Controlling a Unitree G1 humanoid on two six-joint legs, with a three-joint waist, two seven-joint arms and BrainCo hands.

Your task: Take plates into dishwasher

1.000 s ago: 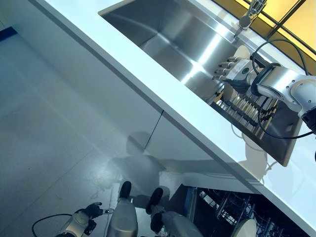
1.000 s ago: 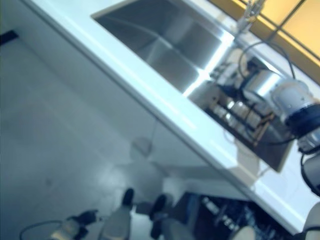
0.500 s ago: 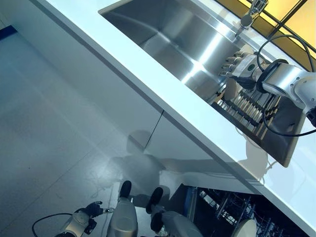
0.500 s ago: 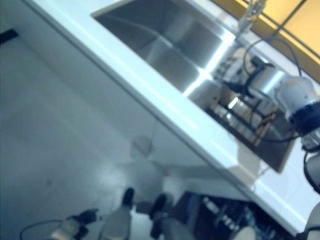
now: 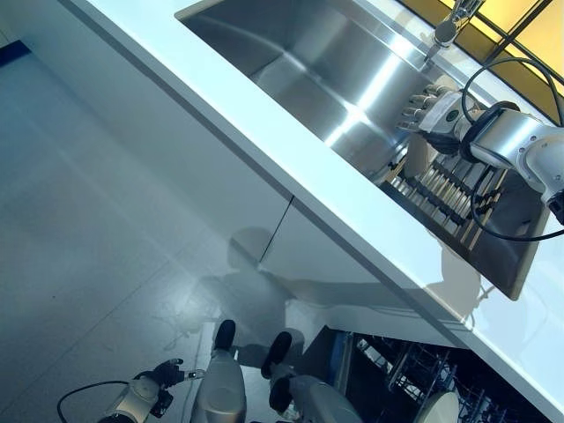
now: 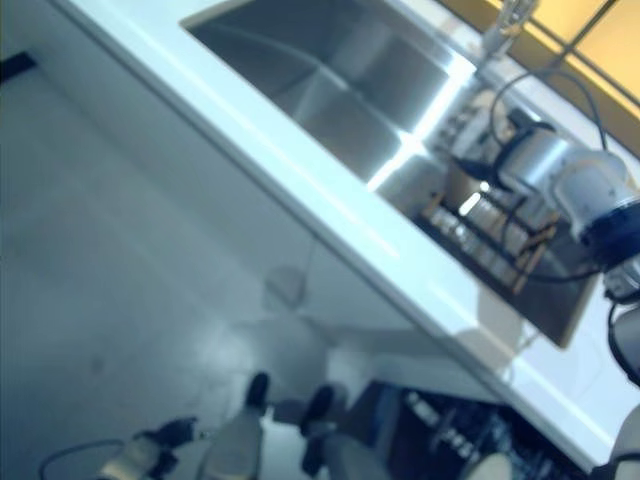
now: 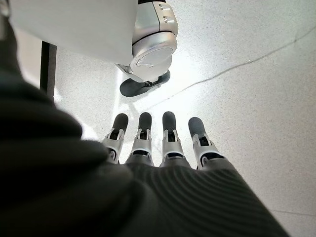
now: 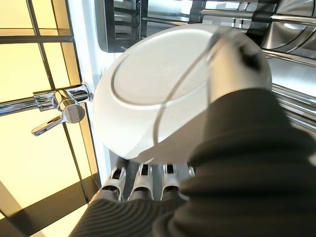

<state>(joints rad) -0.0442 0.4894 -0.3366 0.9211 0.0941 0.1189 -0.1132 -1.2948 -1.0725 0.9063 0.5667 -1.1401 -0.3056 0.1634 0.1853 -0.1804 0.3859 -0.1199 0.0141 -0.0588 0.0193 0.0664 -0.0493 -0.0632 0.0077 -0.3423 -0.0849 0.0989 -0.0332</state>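
A white plate (image 8: 163, 94) stands on edge over the dark dish rack (image 5: 449, 189) at the right end of the steel sink (image 5: 300, 62). My right hand (image 5: 429, 107) is at the rack's far side. In the right wrist view its fingers (image 8: 143, 177) pass behind the plate and its thumb (image 8: 237, 49) lies across the plate's face, not yet pinching it. My left hand (image 5: 163, 374) hangs low near the floor, fingers (image 7: 168, 133) straight and holding nothing. The open dishwasher (image 5: 414, 370) shows below the counter, with a white plate (image 5: 438, 407) in its rack.
A white counter (image 5: 264, 150) runs diagonally in front of the sink, with cabinet doors below it. A chrome faucet (image 5: 445, 26) stands behind the sink, close to my right hand. Yellow window panes (image 8: 29, 128) lie beyond it.
My right hand has moved a little farther over the rack toward the faucet and now has the plate between thumb and fingers. My left hand has stayed put.
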